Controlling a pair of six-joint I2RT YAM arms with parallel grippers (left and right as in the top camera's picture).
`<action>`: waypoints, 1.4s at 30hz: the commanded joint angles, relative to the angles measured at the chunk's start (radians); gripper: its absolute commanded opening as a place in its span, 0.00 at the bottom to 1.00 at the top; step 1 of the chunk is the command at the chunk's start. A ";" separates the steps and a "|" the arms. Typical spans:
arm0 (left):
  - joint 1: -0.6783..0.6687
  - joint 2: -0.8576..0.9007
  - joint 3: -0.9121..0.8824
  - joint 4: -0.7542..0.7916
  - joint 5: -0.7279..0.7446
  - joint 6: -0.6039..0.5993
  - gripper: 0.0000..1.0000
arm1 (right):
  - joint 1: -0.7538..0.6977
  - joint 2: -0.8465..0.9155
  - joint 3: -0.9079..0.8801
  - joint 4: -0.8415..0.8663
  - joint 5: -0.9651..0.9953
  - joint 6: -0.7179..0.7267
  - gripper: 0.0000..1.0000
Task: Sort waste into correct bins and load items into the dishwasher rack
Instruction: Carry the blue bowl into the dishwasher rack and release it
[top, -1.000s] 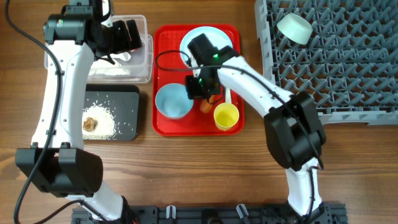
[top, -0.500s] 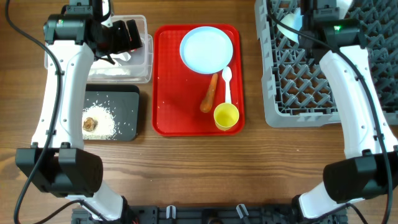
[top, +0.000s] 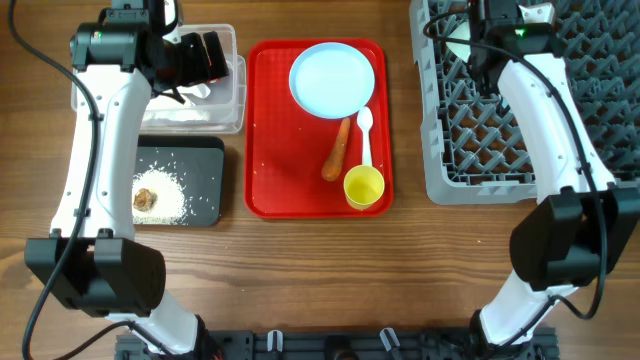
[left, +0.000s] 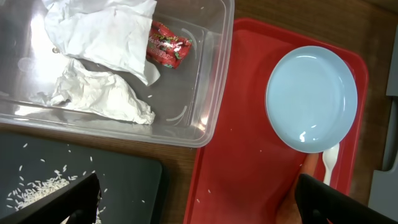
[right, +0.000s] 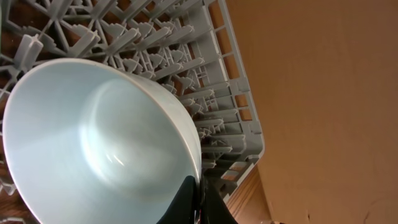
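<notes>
two arms, entered as we find them. left gripper (left: 199, 205): jaws spread wide, nothing between them, hanging above the clear tub (left: 214, 74), which holds the crumpled white napkin (left: 102, 34) and the shiny red snack wrapper (left: 166, 50). right gripper (right: 199, 202): fingers pinched tight on the rim of the light-blue bowl (right: 93, 143), which we see tilted against the pegs of the grey dishwasher rack (top: 540, 120), near one corner. black tray (top: 205, 160): loose rice grains (top: 170, 190) and the small brown food lump (top: 147, 199). red serving tray (top: 270, 150): round light-blue plate (top: 332, 80); orange carrot (top: 338, 150) and white plastic spoon (top: 365, 130) side by side below it; small yellow cup (top: 364, 187) upright at the near edge.
</notes>
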 joint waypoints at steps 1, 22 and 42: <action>0.003 0.003 0.000 0.000 0.002 -0.002 1.00 | 0.001 0.043 -0.003 -0.003 0.032 -0.004 0.04; 0.003 0.003 0.000 0.000 0.002 -0.002 1.00 | 0.105 0.113 -0.003 0.092 0.290 -0.193 0.09; 0.003 0.003 0.000 0.000 0.002 -0.002 1.00 | -0.192 -0.166 0.046 0.045 -0.970 0.182 0.90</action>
